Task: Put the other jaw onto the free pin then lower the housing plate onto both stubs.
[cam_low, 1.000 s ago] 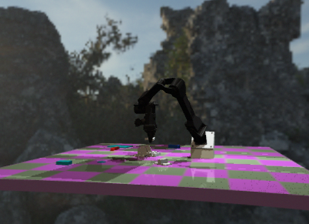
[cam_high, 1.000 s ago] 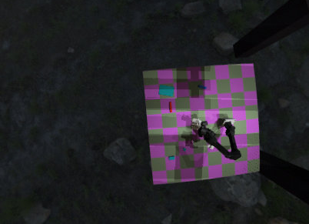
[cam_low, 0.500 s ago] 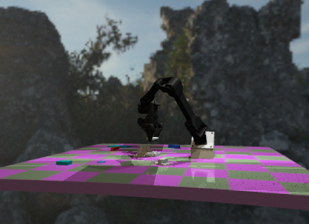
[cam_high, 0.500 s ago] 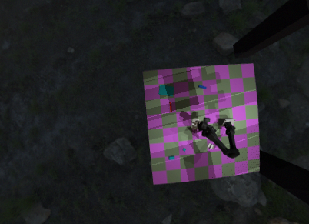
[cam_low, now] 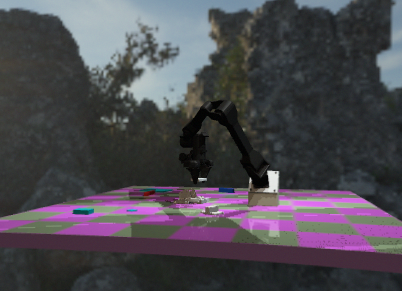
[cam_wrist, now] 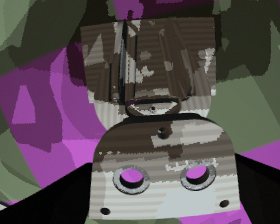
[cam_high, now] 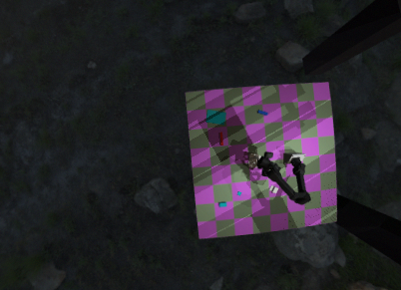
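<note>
My fingers (cam_high: 259, 159) (cam_low: 201, 179) are set wide around the pale plate (cam_low: 202, 180) (cam_wrist: 163, 195), gripping it above the counter (cam_high: 319, 203) (cam_low: 310, 251) (cam_wrist: 23, 135). In the wrist view the grooved assembly (cam_high: 252, 157) (cam_low: 188, 194) (cam_wrist: 151, 60) lies beyond its rounded edge. If I lower it with the two round holes off the stubs, it could catch and tilt, or knock a part loose. The plate looks flat, finely ribbed and stiff, with raised grey rings round those holes.

A counter (cam_high: 317, 129) (cam_low: 320, 205) checked in magenta and olive green is crossed by dark shadows. On it are carried a flat teal piece (cam_high: 215, 117), a red bar (cam_high: 221, 139) (cam_low: 149, 193) and a blue bar (cam_high: 262, 113) (cam_low: 226, 190). Two smaller cyan pieces, a larger one (cam_high: 222, 204) (cam_low: 83, 211) and a tiny one (cam_high: 239, 193) (cam_low: 132, 210), are seen near each other.
</note>
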`<action>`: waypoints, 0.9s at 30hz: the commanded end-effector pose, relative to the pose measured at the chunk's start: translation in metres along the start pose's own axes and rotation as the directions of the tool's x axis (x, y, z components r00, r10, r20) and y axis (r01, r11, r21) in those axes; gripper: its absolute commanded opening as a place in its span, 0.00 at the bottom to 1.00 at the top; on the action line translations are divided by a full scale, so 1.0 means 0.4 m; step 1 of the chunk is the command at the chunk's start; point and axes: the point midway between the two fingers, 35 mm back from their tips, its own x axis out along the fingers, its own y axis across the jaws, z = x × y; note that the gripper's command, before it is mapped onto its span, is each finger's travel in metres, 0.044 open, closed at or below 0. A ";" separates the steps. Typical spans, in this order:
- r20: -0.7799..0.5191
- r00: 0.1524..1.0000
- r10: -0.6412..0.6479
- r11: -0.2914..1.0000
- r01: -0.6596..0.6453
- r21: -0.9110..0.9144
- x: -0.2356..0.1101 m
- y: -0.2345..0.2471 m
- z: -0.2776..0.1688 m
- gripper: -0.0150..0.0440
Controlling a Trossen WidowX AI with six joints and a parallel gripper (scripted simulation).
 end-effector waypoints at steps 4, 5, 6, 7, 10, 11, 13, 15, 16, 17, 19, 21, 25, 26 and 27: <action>0.002 1.000 -0.004 1.000 0.004 0.003 0.000 -0.002 0.001 0.85; 0.002 1.000 -0.004 1.000 0.004 0.003 0.000 -0.002 0.001 0.85; 0.002 1.000 -0.004 1.000 0.004 0.003 0.000 -0.002 0.001 0.85; 0.002 1.000 -0.004 1.000 0.004 0.003 0.000 -0.002 0.001 0.85; 0.002 1.000 -0.004 1.000 0.004 0.003 -0.001 -0.001 -0.004 0.85; 0.001 1.000 -0.004 1.000 0.004 0.003 -0.001 -0.001 -0.010 0.85; 0.001 1.000 -0.004 1.000 0.004 0.004 0.000 0.001 -0.025 0.85; 0.001 1.000 -0.004 1.000 0.004 0.004 0.000 0.002 -0.030 0.85; 0.001 1.000 -0.004 1.000 0.004 0.004 0.000 0.002 -0.030 0.85; 0.001 1.000 -0.004 1.000 0.004 0.004 0.000 0.002 -0.030 0.85; 0.001 1.000 -0.004 1.000 0.004 0.004 0.000 0.002 -0.030 0.85; 0.001 1.000 -0.004 1.000 0.004 0.004 0.000 0.002 -0.030 0.85; 0.001 1.000 -0.004 1.000 0.004 0.004 0.000 0.002 -0.030 0.85; 0.001 1.000 -0.004 1.000 0.004 0.004 0.000 0.002 -0.030 0.85; 0.001 1.000 -0.004 1.000 0.004 0.004 0.000 0.002 -0.030 0.85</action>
